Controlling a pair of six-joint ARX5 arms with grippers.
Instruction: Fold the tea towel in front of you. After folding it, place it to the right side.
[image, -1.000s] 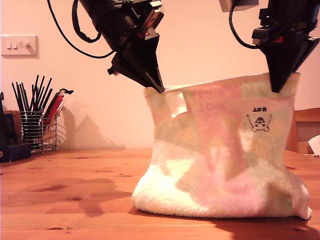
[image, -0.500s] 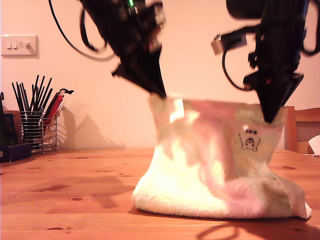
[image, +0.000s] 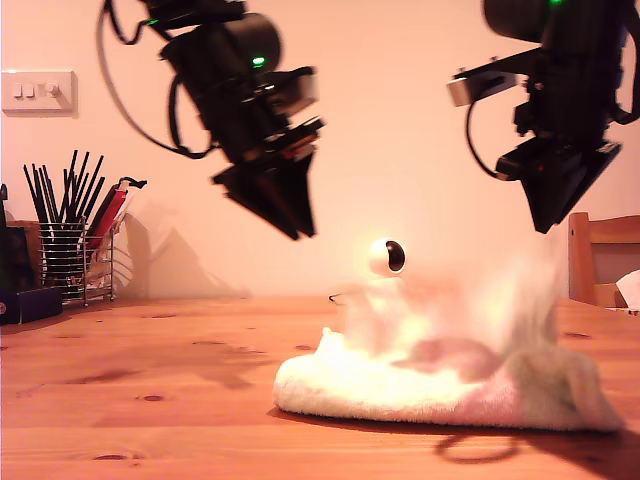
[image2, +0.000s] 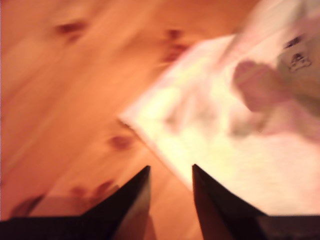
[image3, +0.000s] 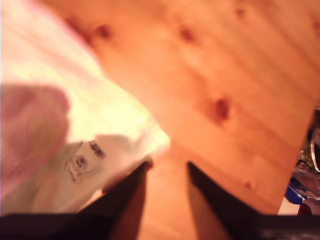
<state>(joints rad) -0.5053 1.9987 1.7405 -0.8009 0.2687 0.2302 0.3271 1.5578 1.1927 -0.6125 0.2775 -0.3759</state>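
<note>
The tea towel lies in a low cream-white heap on the wooden table, and its upper part is blurred by motion. My first gripper hangs open above the heap's end at the exterior view's left. In its wrist view the first gripper is over bare wood just off a tea towel corner. My second gripper hangs open above the other end. Its wrist view shows the second gripper beside a tea towel corner that carries the dark-printed label.
A small round white camera stands behind the heap. A wire pen holder and a dark blue box sit at the exterior view's left. A wooden chair stands at its right. A light switch is on the wall.
Both grippers let go of the towel's top corners. The towel, held up as a hanging sheet before, dropped into a heap, which uncovered the round camera behind it. The arms moved slightly.
</note>
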